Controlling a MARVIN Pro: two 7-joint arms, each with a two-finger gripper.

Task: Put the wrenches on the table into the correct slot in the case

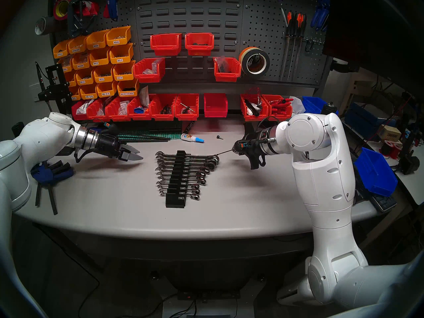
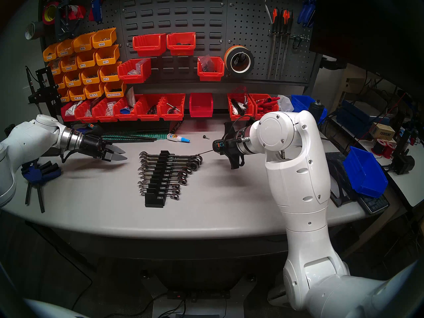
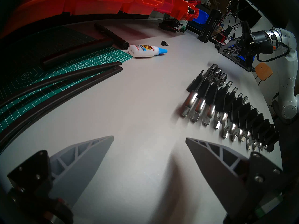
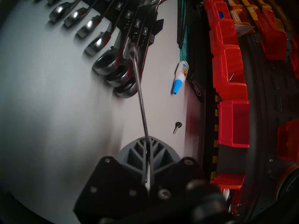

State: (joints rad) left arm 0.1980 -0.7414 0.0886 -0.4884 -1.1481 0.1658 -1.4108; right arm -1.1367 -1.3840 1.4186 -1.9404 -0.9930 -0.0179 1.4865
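Note:
My right gripper [image 1: 233,149] is shut on a slim silver wrench [image 1: 223,152], held by one end just right of the black case [image 1: 176,201]. In the right wrist view the wrench [image 4: 140,92] runs edge-on from the shut gripper [image 4: 147,139] and reaches over the big ratchet heads at the far end of the case [image 4: 159,27]. Chrome ratchet wrenches [image 1: 195,173] fill several labelled grooves. My left gripper [image 1: 140,155] is open and empty, just above the table [image 1: 229,207] left of the case; it also shows in the left wrist view [image 3: 149,138].
A glue bottle [image 1: 192,138], a small screw [image 1: 219,137] and a green cutting mat [image 1: 160,135] with black rods lie behind the case. Red bins [image 1: 165,107] line the back. A blue clamp [image 1: 49,173] lies far left, a blue bin [image 1: 376,170] far right.

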